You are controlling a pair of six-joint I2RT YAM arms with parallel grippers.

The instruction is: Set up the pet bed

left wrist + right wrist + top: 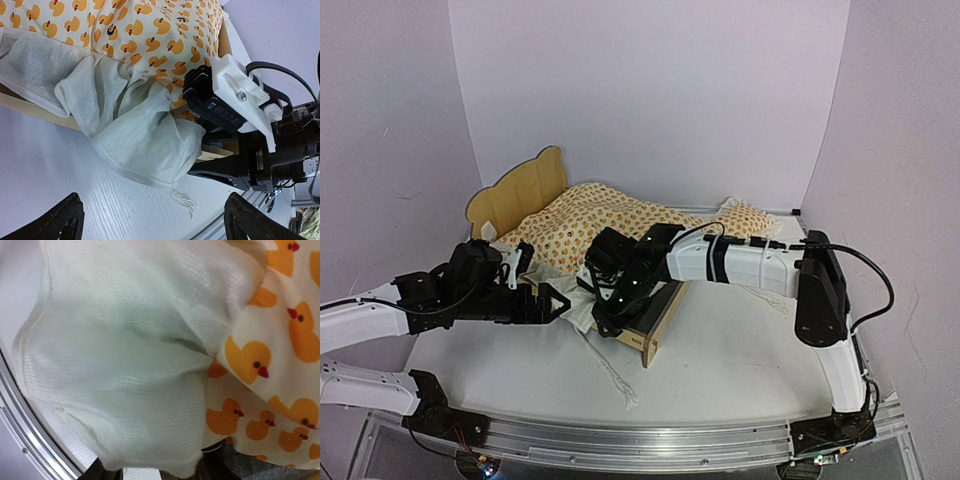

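The pet bed (662, 318) stands on the white bench (740, 350) left of centre. Its scalloped headboard (525, 188) is at the far left and its low footboard faces the near right. The plywood frame serves as the holder here. It is filled by orange duck-print bedding (590, 215), which covers most of the base and rises in a soft mound between the boards. The bedding's white ruffle (145, 145) spills over the near side rail (35, 109) and hangs down to the bench in loose folds. A frayed white strand (612, 375) trails from the ruffle across the bench toward the near edge. A small pillow (748, 218) in the same print lies outside the frame, on the bench just beyond the footboard end by the back wall. A small pale marking on the black housing of the right arm's wrist is too small to read. The right claw (603, 322) is pressed in at the near footboard corner of the bed. In its own wrist view the ruffle fills the picture and narrows down between the two dark fingertips, so the claw is closing on that fabric, touching the frame's corner. The left claw (558, 303) hovers low beside the near side rail, just left of the right one. Its fingers (60, 220) are spread wide and grip nothing, with bare bench and the ruffle's hem lying before them.
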